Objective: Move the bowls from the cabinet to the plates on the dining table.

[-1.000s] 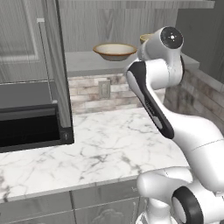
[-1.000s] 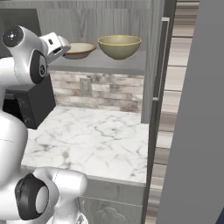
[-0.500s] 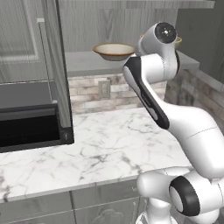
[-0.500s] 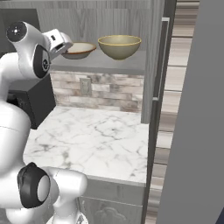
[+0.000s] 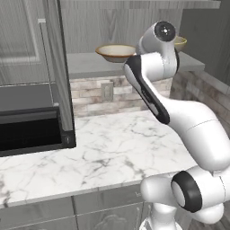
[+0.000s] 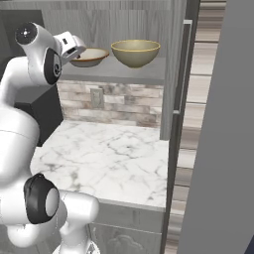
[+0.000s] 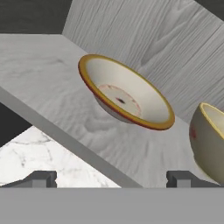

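Two bowls stand on the grey shelf of the cabinet. The shallow bowl has a cream inside and a brownish rim. The deeper olive-tan bowl sits to its right, and in the left base view the arm half hides this deeper bowl. My gripper is open just in front of the shelf's edge. It faces the shallow bowl, with nothing between its fingers. The plates and the dining table are out of view.
A white marble counter runs under the shelf, backed by a tiled wall with an outlet. A black appliance sits at its left. Open cabinet doors flank the shelf, one on the left and one on the right.
The arm has risen and straightened a little, carrying the hand slightly closer to the shallow bowl. The bowls have not moved and the gripper has stayed open.
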You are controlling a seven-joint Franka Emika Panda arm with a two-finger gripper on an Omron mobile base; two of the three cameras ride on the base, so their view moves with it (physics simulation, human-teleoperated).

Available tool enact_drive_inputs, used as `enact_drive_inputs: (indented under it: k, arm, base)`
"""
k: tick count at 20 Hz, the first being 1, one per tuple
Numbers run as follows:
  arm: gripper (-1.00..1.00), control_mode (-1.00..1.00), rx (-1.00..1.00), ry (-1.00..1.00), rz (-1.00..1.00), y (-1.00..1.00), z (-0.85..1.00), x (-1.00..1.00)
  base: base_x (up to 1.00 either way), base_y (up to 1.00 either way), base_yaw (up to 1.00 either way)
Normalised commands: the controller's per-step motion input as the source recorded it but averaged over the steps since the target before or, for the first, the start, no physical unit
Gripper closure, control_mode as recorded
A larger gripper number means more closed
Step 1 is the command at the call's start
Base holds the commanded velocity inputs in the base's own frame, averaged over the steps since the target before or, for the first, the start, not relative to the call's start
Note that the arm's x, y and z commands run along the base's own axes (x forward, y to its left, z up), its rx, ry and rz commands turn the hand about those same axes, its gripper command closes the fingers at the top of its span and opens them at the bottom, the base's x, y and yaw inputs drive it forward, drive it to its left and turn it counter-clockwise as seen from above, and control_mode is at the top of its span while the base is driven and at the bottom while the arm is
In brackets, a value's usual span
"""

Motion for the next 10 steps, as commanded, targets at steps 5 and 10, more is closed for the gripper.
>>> enact_drive_inputs:
  k: [5, 10]
  arm:
    - [-1.0, -1.0, 0.0, 0.0, 0.0, 0.01, -0.04, 0.21]
    - [-1.0, -1.0, 0.0, 0.0, 0.0, 0.07, -0.07, 0.16]
  base:
    - [0.0, 0.0, 0.0]
    - [0.0, 0.0, 0.0]
